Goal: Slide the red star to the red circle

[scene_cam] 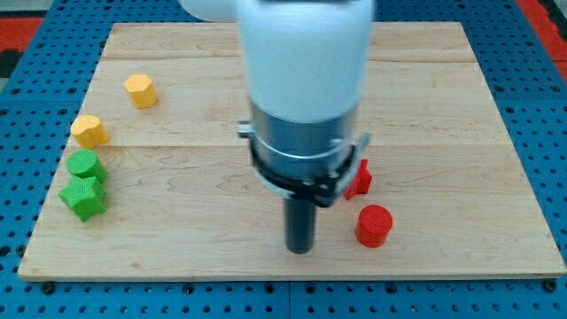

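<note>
The red star [360, 178] lies right of the board's middle, partly hidden behind the arm's body. The red circle [374, 224] is a short red cylinder just below and slightly right of the star, a small gap apart. My tip [299, 251] rests on the board to the left of the red circle and below-left of the red star, touching neither.
The wooden board [443, 106] lies on a blue mat. At the view's left are a yellow hexagon [141, 90], a yellow block [89, 131], a green circle [85, 165] and a green star-like block [84, 197]. The arm's white and grey body [306, 97] hides the board's centre.
</note>
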